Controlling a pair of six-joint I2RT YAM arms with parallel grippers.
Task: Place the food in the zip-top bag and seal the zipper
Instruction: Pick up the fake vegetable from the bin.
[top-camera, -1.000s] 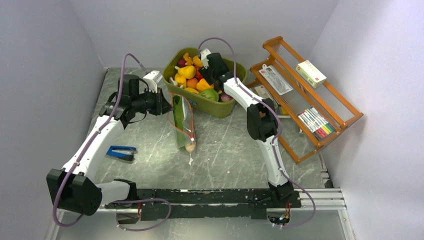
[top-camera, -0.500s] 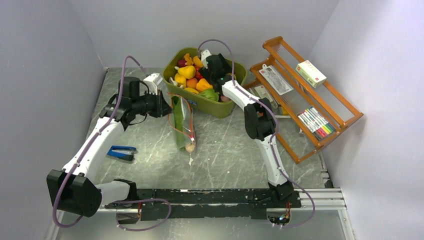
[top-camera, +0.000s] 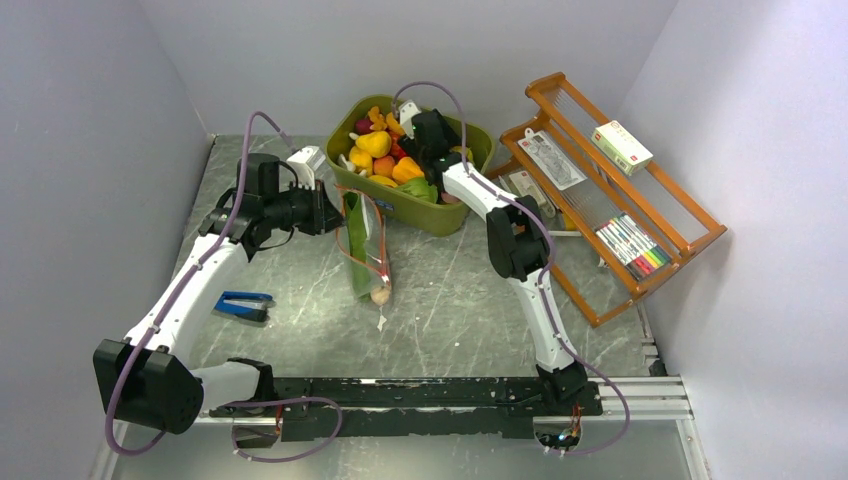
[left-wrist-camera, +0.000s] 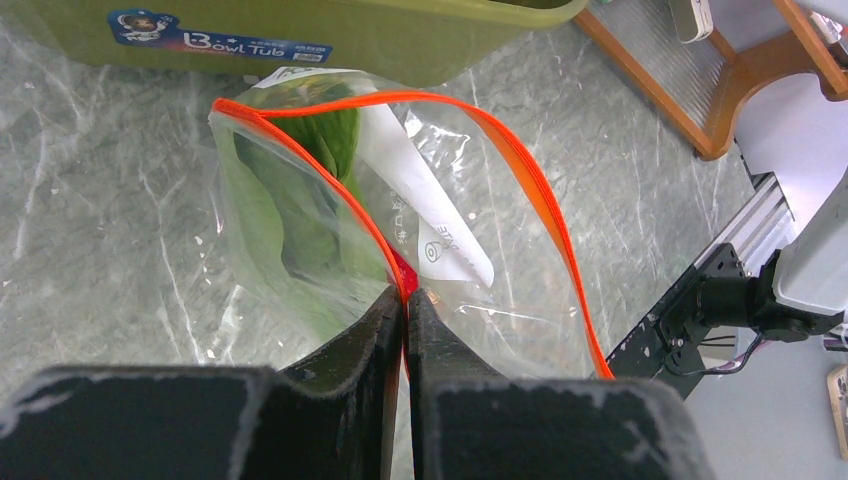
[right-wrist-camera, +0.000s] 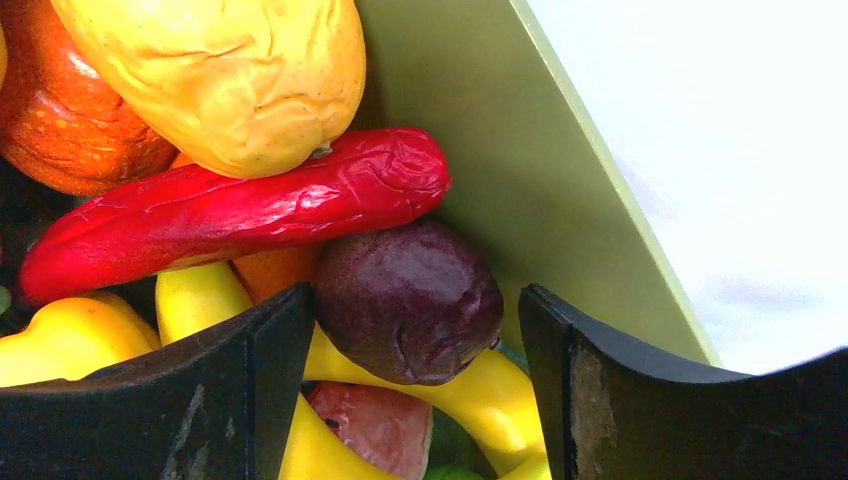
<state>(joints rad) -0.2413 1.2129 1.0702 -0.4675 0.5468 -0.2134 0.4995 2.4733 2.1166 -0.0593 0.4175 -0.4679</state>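
partly done, i'd say: the zip-top bag (top-camera: 362, 245), just in front of the green tub (top-camera: 420, 212), holds green leaves (left-wrist-camera: 290, 210) but its orange zipper (left-wrist-camera: 540, 190) gapes unsealed. the left gripper (left-wrist-camera: 405, 300) pinches the bag's mouth edge tight; inside the tub the right gripper (right-wrist-camera: 415, 310) stands wide open around a purple bulb (right-wrist-camera: 405, 290).

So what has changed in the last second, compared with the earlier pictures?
The right arm swung its elbow slightly left, toward the green tub; the right gripper, inside it, is open, the purple toy between its fingers, gripping nothing. The left gripper stayed shut on the zipper, and the zip-top bag did not move.
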